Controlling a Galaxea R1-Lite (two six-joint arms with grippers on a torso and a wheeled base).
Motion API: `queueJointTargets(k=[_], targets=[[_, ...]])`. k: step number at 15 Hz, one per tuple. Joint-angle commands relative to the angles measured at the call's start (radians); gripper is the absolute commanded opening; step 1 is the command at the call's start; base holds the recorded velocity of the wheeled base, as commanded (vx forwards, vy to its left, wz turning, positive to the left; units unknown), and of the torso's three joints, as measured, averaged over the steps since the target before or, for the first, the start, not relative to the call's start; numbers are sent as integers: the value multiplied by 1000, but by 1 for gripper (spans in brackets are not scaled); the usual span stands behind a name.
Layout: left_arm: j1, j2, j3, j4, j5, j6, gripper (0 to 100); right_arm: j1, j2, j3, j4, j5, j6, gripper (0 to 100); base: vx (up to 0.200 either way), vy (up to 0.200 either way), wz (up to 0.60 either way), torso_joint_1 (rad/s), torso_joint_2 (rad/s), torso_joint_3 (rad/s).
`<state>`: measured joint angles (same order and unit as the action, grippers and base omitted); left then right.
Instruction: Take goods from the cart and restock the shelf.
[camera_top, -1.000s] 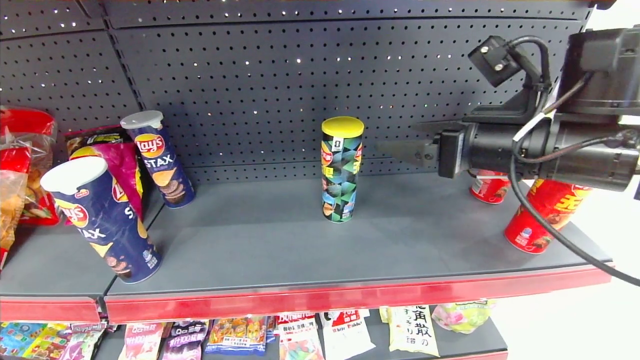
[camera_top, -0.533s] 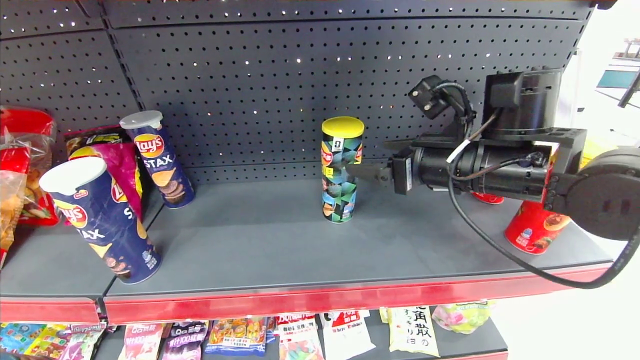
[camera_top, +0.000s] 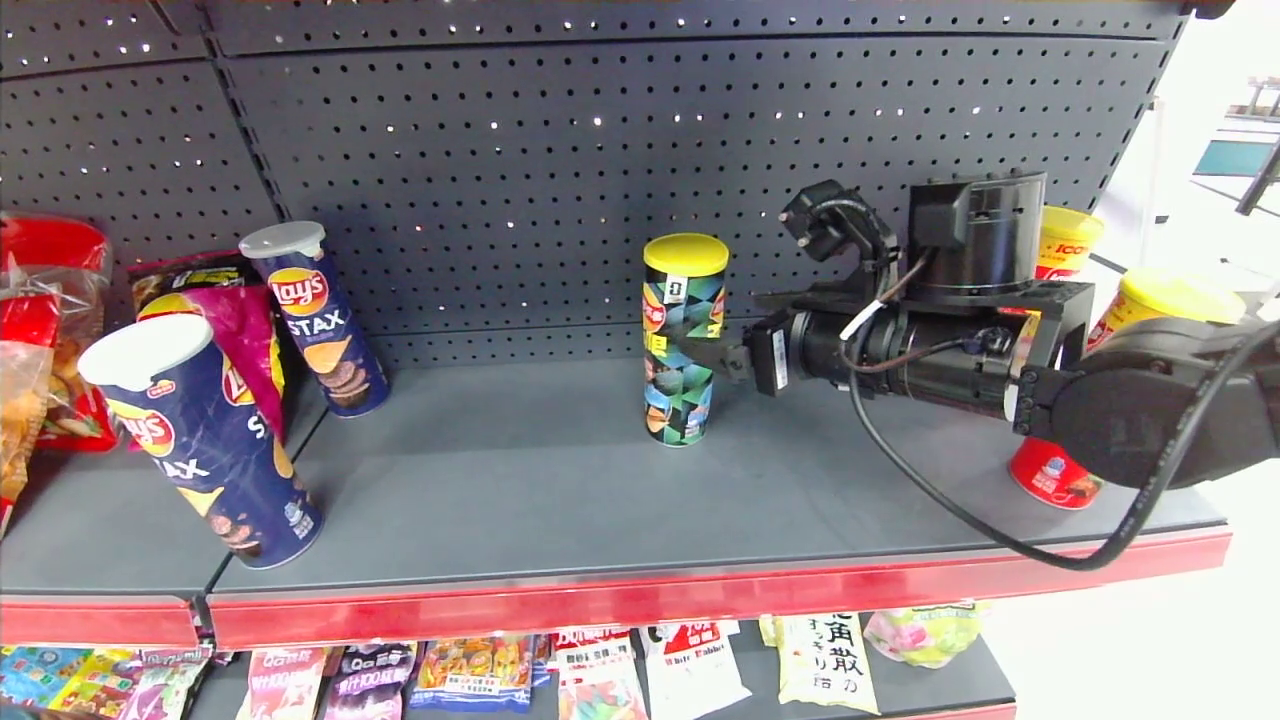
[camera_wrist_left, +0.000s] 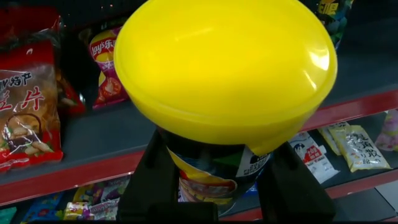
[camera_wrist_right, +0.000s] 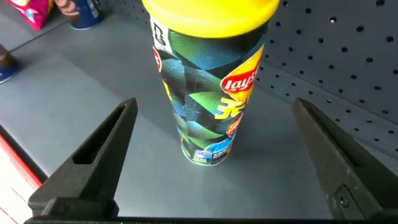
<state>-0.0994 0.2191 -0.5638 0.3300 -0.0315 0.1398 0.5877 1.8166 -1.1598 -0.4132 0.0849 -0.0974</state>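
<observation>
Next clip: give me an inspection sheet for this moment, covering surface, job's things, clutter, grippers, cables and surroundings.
Surface: grey shelf with a red front edge, bare around the middle can.
Job's things: green-patterned can with a yellow lid, upright mid-shelf; second yellow-lidded can in the left gripper.
Clutter: blue cans at the left; red cans at the right, partly behind the arm.
Grippers: right gripper open, fingers either side of the green-patterned can, not touching; left gripper shut on its can.
Cables: black cable hangs in a loop from the right arm to the shelf's front edge.
Surroundings: pegboard back panel; snack packets on the shelf below.
</observation>
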Motion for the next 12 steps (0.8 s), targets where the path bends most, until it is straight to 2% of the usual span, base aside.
queueJointTargets(k=[1, 12], targets=[[0, 2, 2, 0, -1, 0, 0, 0, 9, -15, -1, -1, 4, 100, 0, 0, 0, 0, 0, 0], [0, 9, 1, -2, 1, 0, 0, 47, 99, -112, 1, -77, 21, 100, 0, 0, 0, 0, 0, 0]])
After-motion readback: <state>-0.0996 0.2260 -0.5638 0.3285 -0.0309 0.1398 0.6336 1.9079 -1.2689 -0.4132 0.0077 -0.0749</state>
